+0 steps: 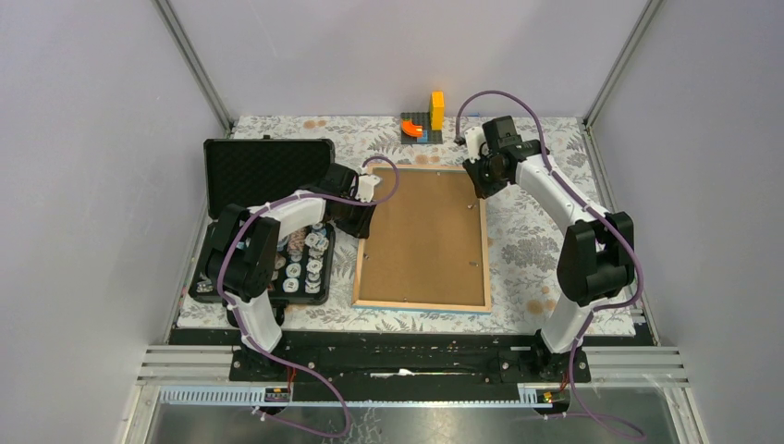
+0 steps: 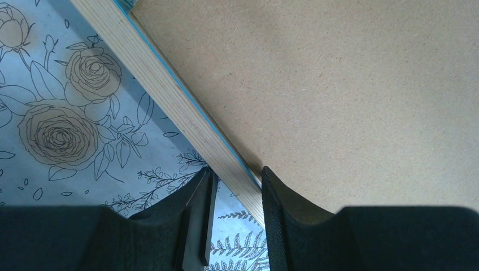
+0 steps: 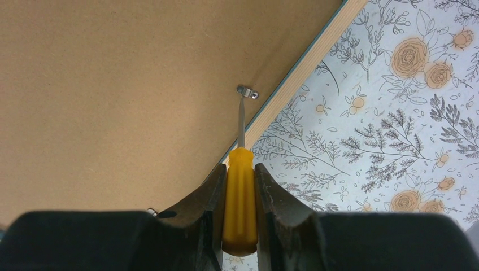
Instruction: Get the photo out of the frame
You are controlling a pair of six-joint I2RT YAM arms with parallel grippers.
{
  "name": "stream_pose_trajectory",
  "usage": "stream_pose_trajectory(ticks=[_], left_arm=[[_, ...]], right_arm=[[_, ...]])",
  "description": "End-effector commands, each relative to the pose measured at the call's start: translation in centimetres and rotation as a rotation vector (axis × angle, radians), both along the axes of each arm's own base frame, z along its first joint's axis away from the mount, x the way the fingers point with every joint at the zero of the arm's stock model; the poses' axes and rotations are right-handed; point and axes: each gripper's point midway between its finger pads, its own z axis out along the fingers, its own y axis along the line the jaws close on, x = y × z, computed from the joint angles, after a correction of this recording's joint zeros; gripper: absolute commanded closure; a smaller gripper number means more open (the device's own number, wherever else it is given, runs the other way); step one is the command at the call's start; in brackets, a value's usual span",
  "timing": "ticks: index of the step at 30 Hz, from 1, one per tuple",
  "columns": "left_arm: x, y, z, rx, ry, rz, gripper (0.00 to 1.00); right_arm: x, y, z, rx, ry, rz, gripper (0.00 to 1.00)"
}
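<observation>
The frame (image 1: 421, 240) lies face down mid-counter (image 1: 527, 250), fibreboard back up, so the photo is hidden beneath. The left pincer (image 2: 235, 169) is narrowed astride its left rim, seemingly to steady it. Farther back, the right pincer (image 3: 240, 169) grips a yellow screwdriver (image 3: 240, 214), its tip on a metal clip (image 3: 247, 91), likely to turn it aside.

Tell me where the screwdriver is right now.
In the right wrist view, the yellow-handled screwdriver is clamped in the right hand, its tip on a metal clip at the right edge of the frame.
</observation>
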Motion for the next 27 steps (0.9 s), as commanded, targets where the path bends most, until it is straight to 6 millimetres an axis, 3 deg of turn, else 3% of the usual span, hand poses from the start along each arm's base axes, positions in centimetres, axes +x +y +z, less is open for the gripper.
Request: stream_pose_trajectory(ticks=[1, 6, 11, 18, 27], left_arm=[[0.7, -0.4, 0.0, -0.009, -0.012, -0.028, 0.62], [0.6, -0.5, 0.1, -0.015, -0.008, -0.033, 0.62], [0.6, -0.5, 0.1, -0.015, -0.01, -0.039, 0.62], [0.4, -0.4, 0.3, -0.019, -0.011, -0.046, 0.61], [0.3, -0.7, 0.5, -0.032, -0.012, -0.051, 0.6]], right_arm=[[0.4, 1.6, 1.5, 0.054, -0.021, 0.015, 1.0], [0.7, 3.0, 4.7, 0.158, -0.055, 0.023, 1.0], [2.9, 3.9, 6.8, 0.253, -0.098, 0.008, 1.0], [4.8, 5.0, 6.7, 0.3, -0.105, -0.004, 1.0], [8.0, 5.2, 4.3, 0.283, -0.127, -0.04, 1.0]])
